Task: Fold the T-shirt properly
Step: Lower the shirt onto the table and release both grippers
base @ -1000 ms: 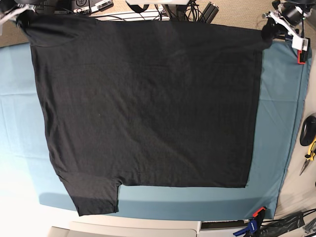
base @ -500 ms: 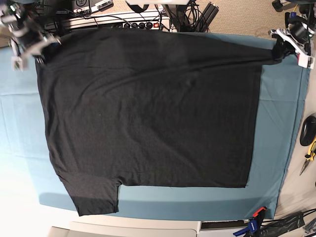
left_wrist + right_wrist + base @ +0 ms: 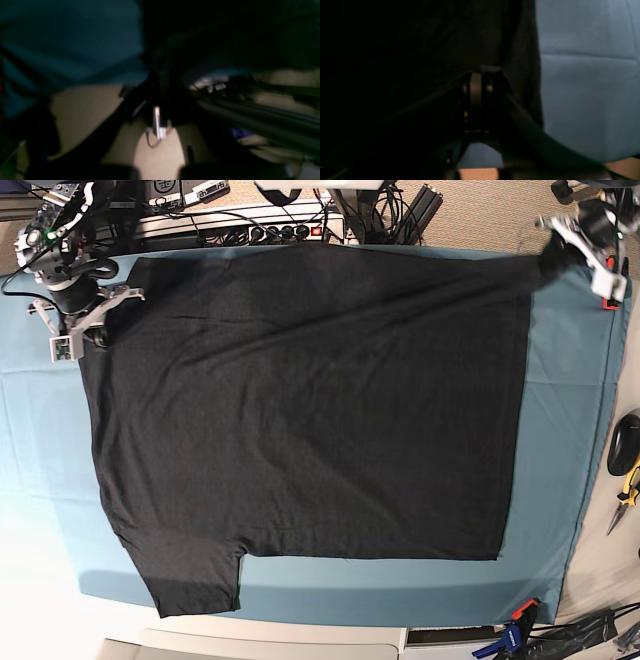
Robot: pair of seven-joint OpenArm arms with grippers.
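On the worktop: T-shirt (image 3: 300,410) spread flat over teal sheet (image 3: 565,430)
Left jaws (image 3: 556,252): clamped on shirt corner
Right jaws (image 3: 92,320): clamped on opposite corner
Surroundings: pliers (image 3: 628,492), cables (image 3: 290,210)
Writing: none legible

Cables (image 3: 250,225) crowd the far edge; teal sheet (image 3: 560,460) lies open.

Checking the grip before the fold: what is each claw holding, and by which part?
Both claws hold the T-shirt: the right claw pinches one far corner, the left claw the opposite far corner, the cloth stretched between them.
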